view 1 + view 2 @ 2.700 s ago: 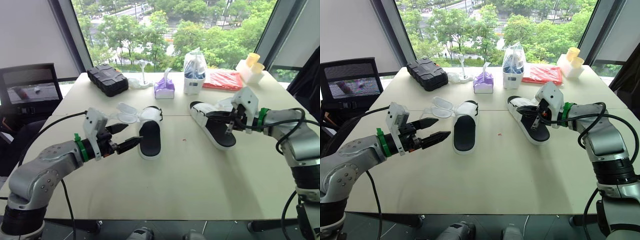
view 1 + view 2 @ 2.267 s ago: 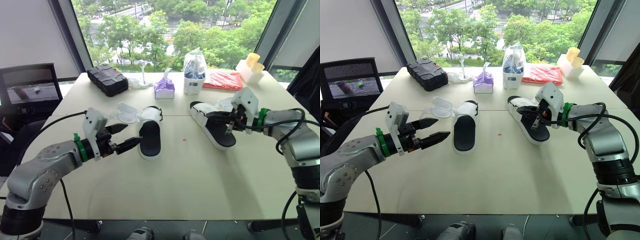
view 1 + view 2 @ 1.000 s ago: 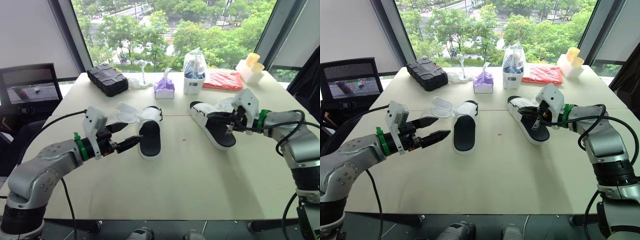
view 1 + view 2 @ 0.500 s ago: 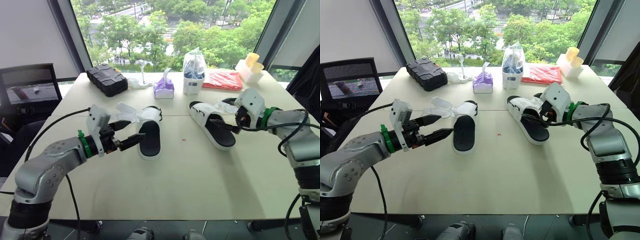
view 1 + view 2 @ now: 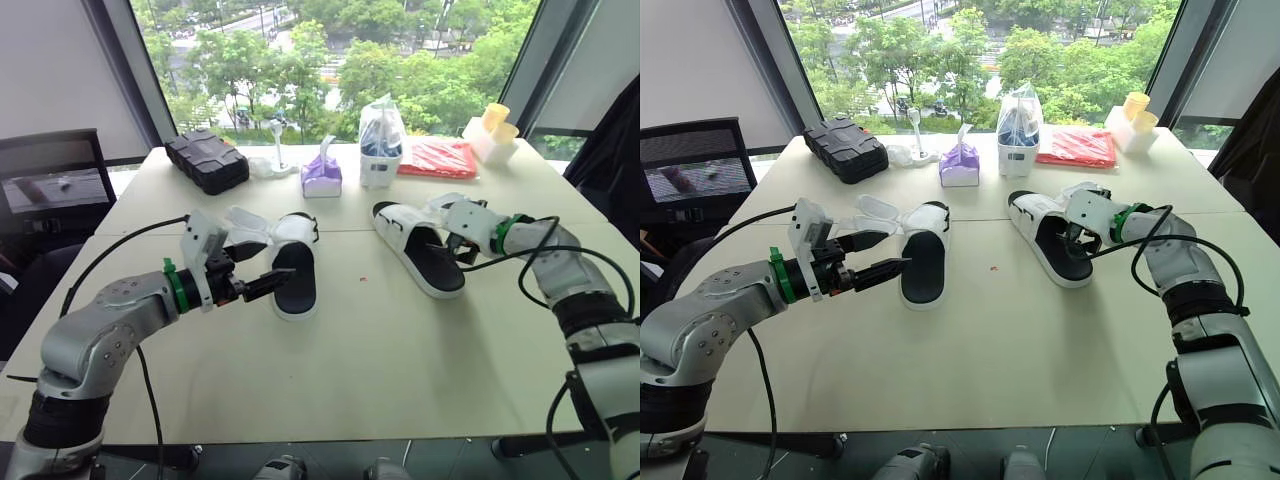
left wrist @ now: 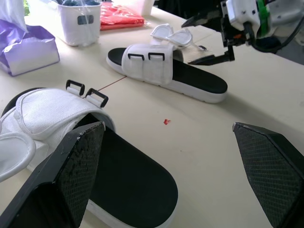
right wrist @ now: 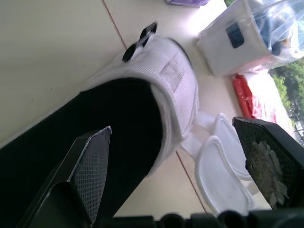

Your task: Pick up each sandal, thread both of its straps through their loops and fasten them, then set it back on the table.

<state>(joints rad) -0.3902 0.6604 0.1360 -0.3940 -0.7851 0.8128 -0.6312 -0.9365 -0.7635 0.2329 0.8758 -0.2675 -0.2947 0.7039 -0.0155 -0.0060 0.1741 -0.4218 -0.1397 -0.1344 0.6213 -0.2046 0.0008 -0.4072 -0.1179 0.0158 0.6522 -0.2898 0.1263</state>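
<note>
Left tool [image 5: 272,265]: fingers spread wide, holding nothing. It hovers low over the desk [image 5: 380,360], pointing at the left sandal [image 5: 296,275]. The lower fingertip sits above that sandal, clear of it. In the left wrist view the black footbed lies between the two fingers.

Left sandal is flat on the desk, sole down, heel toward the robot. Its loose straps [image 5: 250,226] splay out to the left, unfastened, and its black loops [image 6: 86,93] are empty.

Right tool [image 5: 1072,238]: also wide open, nothing gripped. It hangs just over the right sandal [image 5: 428,262], beside the white upper band. The right wrist view looks along the footbed, with the band between the fingers.

Right sandal is flat on the desk, angled, well apart from the left one. Its strap tabs [image 6: 175,36] lie loose on the far side, and its loops [image 6: 143,57] are empty.

Far side of the desk: black case [image 5: 207,160], purple tissue pack [image 5: 321,174], red packet [image 5: 440,158].
</note>
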